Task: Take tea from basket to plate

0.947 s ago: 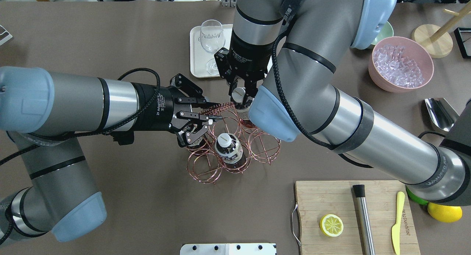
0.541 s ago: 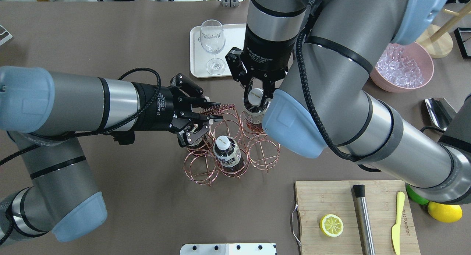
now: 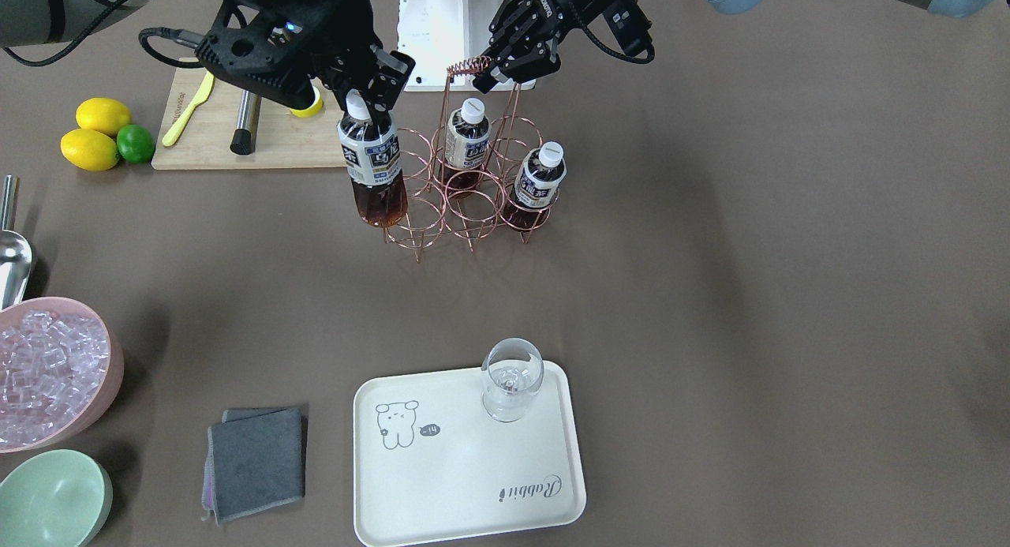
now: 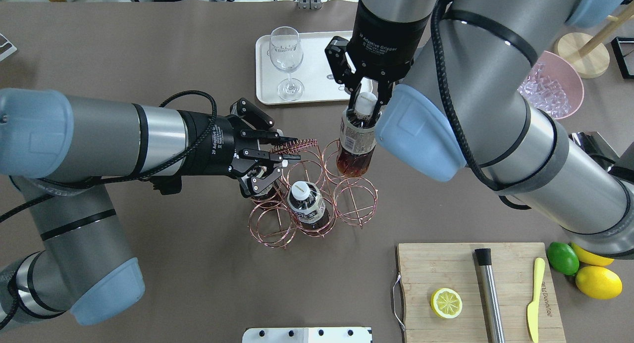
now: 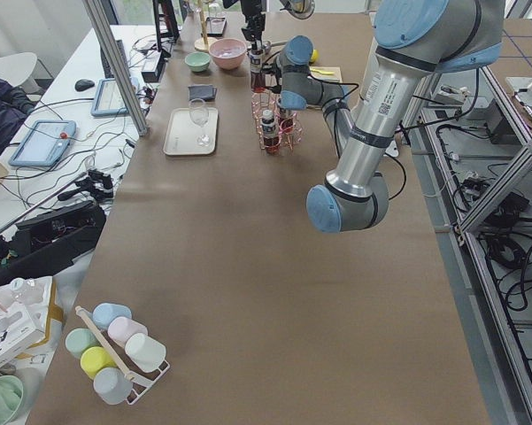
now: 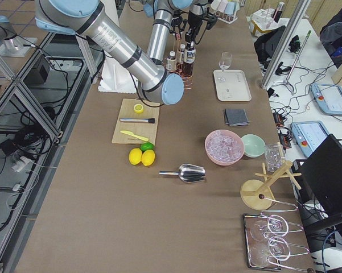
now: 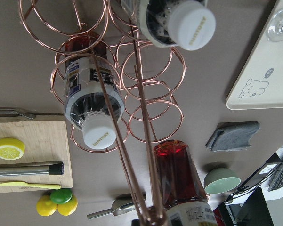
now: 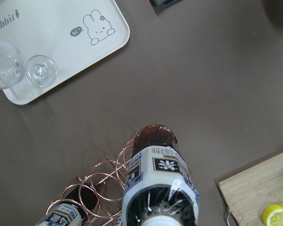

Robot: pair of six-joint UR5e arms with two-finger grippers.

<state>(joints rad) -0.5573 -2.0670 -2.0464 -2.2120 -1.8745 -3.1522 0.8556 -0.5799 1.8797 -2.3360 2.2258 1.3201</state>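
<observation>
My right gripper (image 4: 365, 99) is shut on the white cap and neck of a tea bottle (image 4: 355, 141). It holds the bottle (image 3: 372, 172) upright, lifted above the rings of the copper wire basket (image 3: 473, 211) at its plate-side corner. The bottle's dark base shows in the right wrist view (image 8: 157, 183). My left gripper (image 4: 286, 154) is shut on the basket's coiled handle (image 4: 297, 146). Two more tea bottles (image 3: 465, 140) (image 3: 536, 185) stand in the basket. The cream plate (image 3: 465, 468) with its rabbit drawing lies across the table and carries a clear glass (image 3: 511, 377).
A wooden cutting board (image 4: 446, 264) holds a lemon half (image 4: 446, 303), a steel muddler and a yellow knife. A pink bowl of ice (image 3: 47, 369), a green bowl (image 3: 51, 500), a grey cloth (image 3: 256, 460), a steel scoop (image 3: 12, 255), lemons and a lime (image 3: 134, 143) lie around.
My right gripper has risen with the tea bottle, drawing it up out of its basket ring and off to the side. My left gripper has stayed on the handle.
</observation>
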